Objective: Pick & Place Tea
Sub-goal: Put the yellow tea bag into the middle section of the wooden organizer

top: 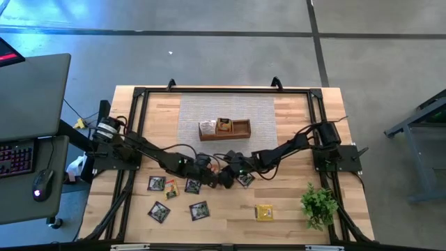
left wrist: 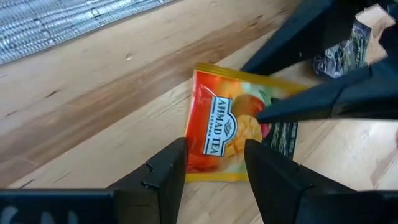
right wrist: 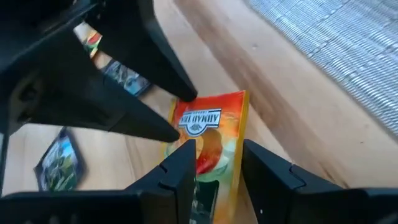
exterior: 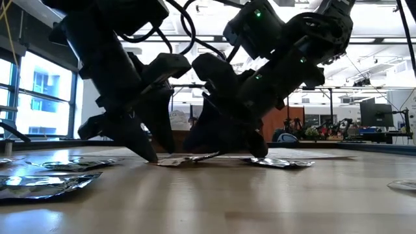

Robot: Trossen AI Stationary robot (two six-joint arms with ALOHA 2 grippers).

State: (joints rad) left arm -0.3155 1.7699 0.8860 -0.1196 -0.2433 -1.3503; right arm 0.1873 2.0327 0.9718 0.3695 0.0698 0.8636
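Both tools, left tool [left wrist: 214,165] and right tool [right wrist: 217,163], stand apart, straddling one orange tea sachet [left wrist: 227,130] flat on the desk [top: 293,216]. Behind, the wooden tray [top: 224,129] holds sachets in its left and middle compartments.

Overhead view straight down, low view level across, both wrist views close on one orange sachet [left wrist: 229,134]

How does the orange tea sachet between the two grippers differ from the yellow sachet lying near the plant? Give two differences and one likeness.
The orange tea sachet lies at mid-table with both the left gripper and the right gripper closing in on it; the yellow sachet lies alone near the plant, untouched. The orange one shows printed fruit and a brand label; the yellow one looks mostly yellow from above. Both lie flat on the table, outside the tray.
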